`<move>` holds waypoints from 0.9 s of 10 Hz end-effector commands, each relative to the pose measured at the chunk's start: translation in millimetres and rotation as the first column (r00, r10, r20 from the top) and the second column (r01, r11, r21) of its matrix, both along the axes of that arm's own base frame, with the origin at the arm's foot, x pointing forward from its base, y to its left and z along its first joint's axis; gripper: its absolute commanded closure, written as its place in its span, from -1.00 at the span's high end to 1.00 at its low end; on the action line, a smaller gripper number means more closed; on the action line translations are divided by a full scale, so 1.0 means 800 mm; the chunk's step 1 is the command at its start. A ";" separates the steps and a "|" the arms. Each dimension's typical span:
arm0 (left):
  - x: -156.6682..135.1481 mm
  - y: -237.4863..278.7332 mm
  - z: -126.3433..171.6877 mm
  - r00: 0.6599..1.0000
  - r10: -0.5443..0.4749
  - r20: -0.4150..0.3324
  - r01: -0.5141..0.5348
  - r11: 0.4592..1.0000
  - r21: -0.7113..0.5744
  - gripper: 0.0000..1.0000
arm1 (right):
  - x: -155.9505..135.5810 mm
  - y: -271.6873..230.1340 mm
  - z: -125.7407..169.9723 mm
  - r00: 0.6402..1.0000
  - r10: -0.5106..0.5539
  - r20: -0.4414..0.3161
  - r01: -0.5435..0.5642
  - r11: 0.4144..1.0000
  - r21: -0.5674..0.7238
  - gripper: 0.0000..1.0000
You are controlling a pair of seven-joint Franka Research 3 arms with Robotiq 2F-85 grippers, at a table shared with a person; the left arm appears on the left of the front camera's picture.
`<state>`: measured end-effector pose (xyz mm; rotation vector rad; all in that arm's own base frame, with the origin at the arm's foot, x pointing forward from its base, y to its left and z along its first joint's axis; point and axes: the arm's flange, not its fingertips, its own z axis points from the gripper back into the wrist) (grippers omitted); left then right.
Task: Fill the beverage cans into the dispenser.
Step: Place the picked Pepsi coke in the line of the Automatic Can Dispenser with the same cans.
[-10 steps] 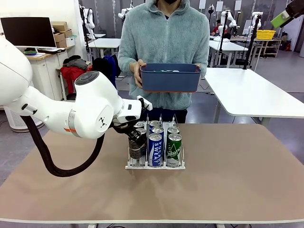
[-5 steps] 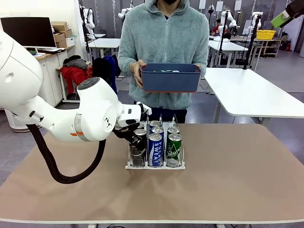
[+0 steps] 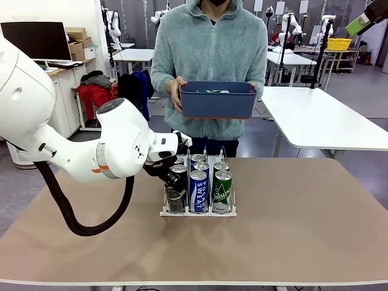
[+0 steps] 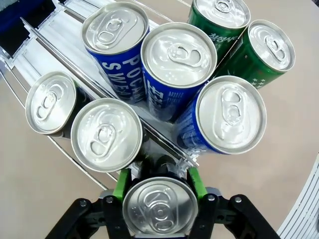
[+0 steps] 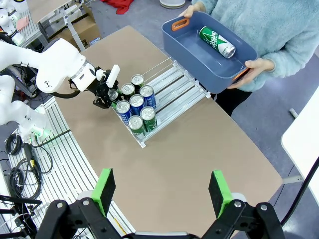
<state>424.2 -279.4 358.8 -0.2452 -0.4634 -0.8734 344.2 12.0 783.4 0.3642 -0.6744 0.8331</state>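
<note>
— Gripping a dark can, that's the left gripper: green pads pressed against either side of it, right at the robot-side end of the dispenser's left lane.
— Is it upright?
— Upright, with its silver top facing the wrist camera. Two more dark cans stand behind it in that same lane.
— And the middle lane?
— Three blue Pocari Sweat cans in a row, packed close. In the right lane, two green cans, also at the near end.
— What about the other arm?
— The right gripper hangs high above the table, jaws spread wide, nothing between them.
— And across the table?
— A person in a pale teal fleece holds a dark blue bin in both hands at chest height, beyond the far end of the dispenser. From above you can see a lone green can lying on its side in the bin.
</note>
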 end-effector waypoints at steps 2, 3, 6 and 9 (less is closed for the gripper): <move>-0.006 0.002 0.006 1.000 -0.025 0.010 0.025 1.000 -0.004 0.55 | 0.000 0.001 -0.002 1.000 0.004 -0.003 -0.004 1.000 0.002 1.00; -0.013 0.003 0.016 0.999 -0.015 0.030 0.015 1.000 0.006 0.55 | 0.000 0.001 -0.002 1.000 0.004 -0.003 -0.004 1.000 0.002 1.00; -0.032 0.005 0.037 0.996 0.016 0.090 -0.016 1.000 0.002 1.00 | 0.000 0.001 -0.002 1.000 0.004 -0.003 -0.004 1.000 0.002 1.00; -0.024 0.007 0.039 0.997 -0.005 0.083 0.006 1.000 -0.013 1.00 | 0.000 0.001 -0.002 1.000 0.004 -0.003 -0.004 1.000 0.002 1.00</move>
